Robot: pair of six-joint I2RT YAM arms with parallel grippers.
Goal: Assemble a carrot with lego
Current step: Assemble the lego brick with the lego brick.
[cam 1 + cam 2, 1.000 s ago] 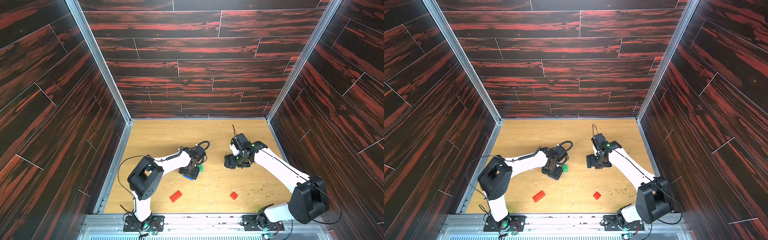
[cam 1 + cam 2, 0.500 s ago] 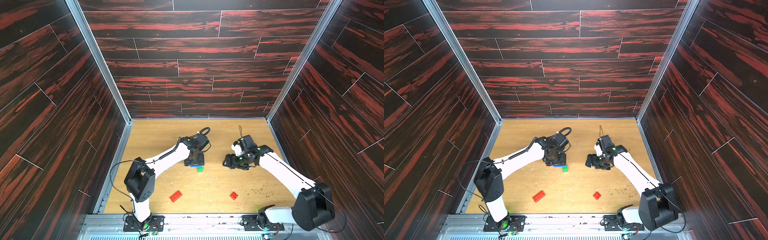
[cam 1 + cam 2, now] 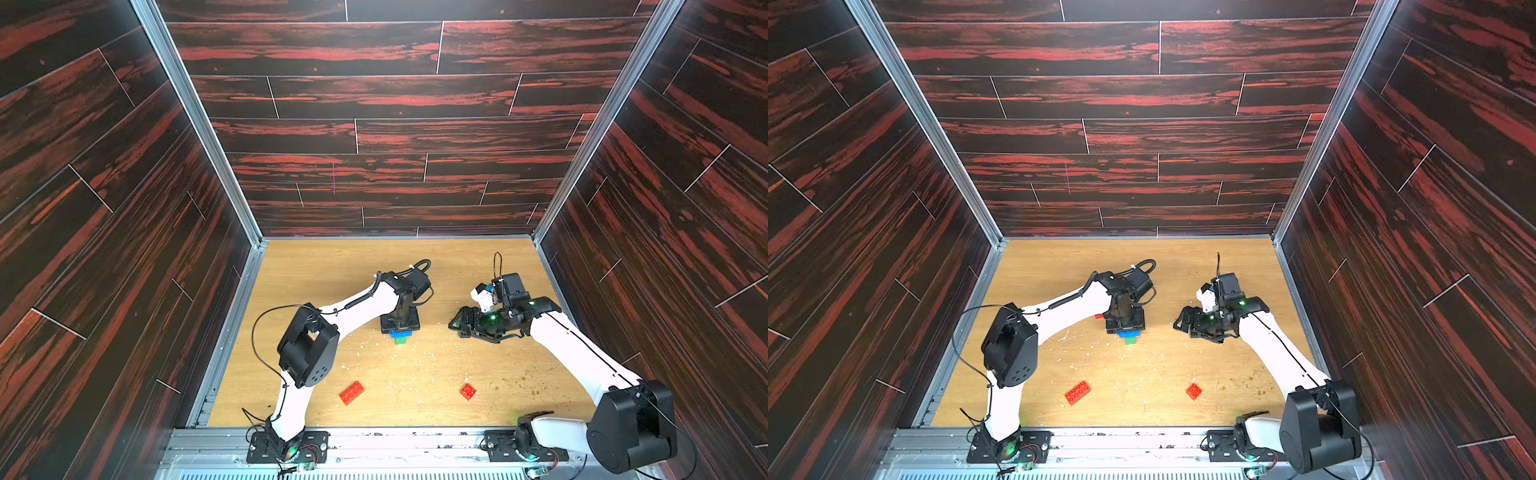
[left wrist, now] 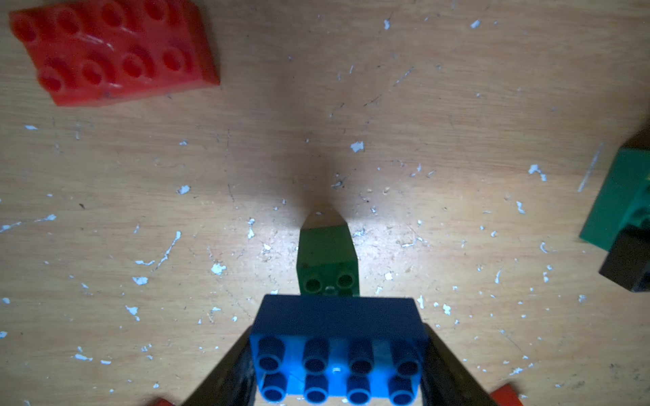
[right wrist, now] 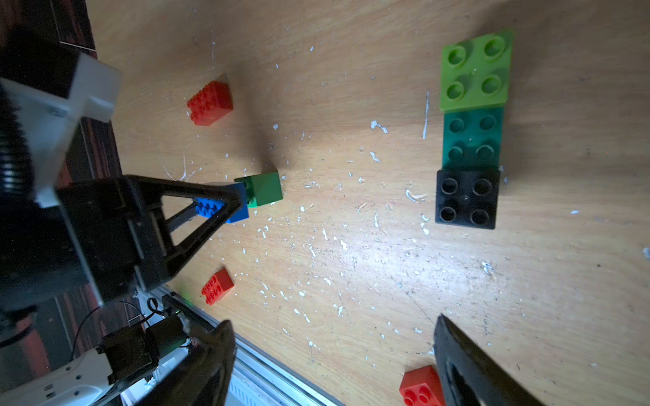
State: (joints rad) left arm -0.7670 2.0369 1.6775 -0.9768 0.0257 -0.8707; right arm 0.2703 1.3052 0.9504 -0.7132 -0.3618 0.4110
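My left gripper [image 4: 337,351] is shut on a blue brick [image 4: 337,337], its studs facing the wrist camera. A small green brick [image 4: 327,260] shows past the blue one's far side, standing on the table. In both top views the pair sits mid-table, blue brick [image 3: 401,333] above green brick [image 3: 401,341]. My right gripper [image 5: 332,334] stands open with nothing between its fingers, to the right of them [image 3: 461,326]. A row of lime [image 5: 475,70], teal [image 5: 471,137] and black bricks [image 5: 466,198] lies flat beyond it.
A long red brick [image 3: 351,392] and a square red brick [image 3: 468,391] lie near the front rail [image 3: 395,434]. Another red brick [image 3: 1099,316] peeks out behind the left arm, also in the left wrist view [image 4: 112,49]. White flecks litter the wooden floor; dark walls enclose it.
The left arm has swung its elbow forward and turned its gripper, carrying the blue brick slightly right; the green brick has stayed in place. The right gripper has shifted only a little and stays open.
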